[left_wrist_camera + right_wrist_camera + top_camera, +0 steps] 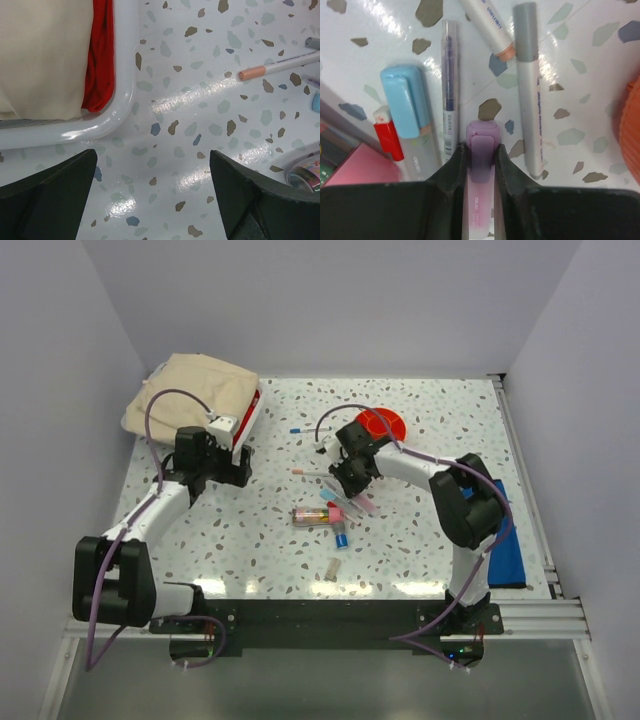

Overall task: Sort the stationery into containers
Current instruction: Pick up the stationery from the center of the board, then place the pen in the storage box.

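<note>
My right gripper (480, 155) is shut on a pink marker with a purple cap (481, 132), which lies flat on the table among other stationery. To its left lie a blue-capped marker (407, 107) and a thin clear pen (449, 90). A grey-capped white pen (527, 90) lies to its right. In the top view the right gripper (345, 485) sits just below the orange tub (385, 423). A clear tube (312, 515) and a blue marker (341, 537) lie nearer the arms. My left gripper (152, 185) stands open over bare table, left of an orange-tipped pen (280, 65).
A white tray (125, 75) holding a beige cloth bundle (195, 390) and something red sits at the back left, close to the left gripper (225, 472). A blue mat (508, 550) lies by the right arm's base. A small cap (331, 567) and a blue-tipped pen (297, 428) lie apart.
</note>
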Robot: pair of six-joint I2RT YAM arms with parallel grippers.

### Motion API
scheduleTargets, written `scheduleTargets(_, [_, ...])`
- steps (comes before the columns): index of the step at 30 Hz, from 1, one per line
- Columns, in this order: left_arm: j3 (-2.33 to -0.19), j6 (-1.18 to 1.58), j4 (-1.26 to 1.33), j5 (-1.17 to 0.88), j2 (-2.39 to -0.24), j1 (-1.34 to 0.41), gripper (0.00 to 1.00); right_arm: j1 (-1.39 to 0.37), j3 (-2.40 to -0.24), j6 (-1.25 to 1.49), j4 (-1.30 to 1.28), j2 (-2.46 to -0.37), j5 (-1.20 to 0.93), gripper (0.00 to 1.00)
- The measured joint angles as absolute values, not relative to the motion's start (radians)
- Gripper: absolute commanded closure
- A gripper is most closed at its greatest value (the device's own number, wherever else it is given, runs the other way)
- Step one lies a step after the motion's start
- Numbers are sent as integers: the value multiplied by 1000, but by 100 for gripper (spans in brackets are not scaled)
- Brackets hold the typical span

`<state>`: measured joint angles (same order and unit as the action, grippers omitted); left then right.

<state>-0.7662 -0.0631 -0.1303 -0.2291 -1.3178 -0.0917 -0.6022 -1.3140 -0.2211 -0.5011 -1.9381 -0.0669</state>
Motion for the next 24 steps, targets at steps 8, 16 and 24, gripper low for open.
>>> scheduleTargets(8, [-809,-83,-138,-206,-1354,-122,0,-570,-1489,-218,-592,-1793,-222,100])
scheduleTargets(16, [-896,-116,-138,-202,-1421,-186,0,-448,-1239,-175,43,-1414,-260,100])
scheduleTargets(24, [-929,-116,-113,-202,-1442,-191,1,-418,-1183,-128,367,-1657,-226,100])
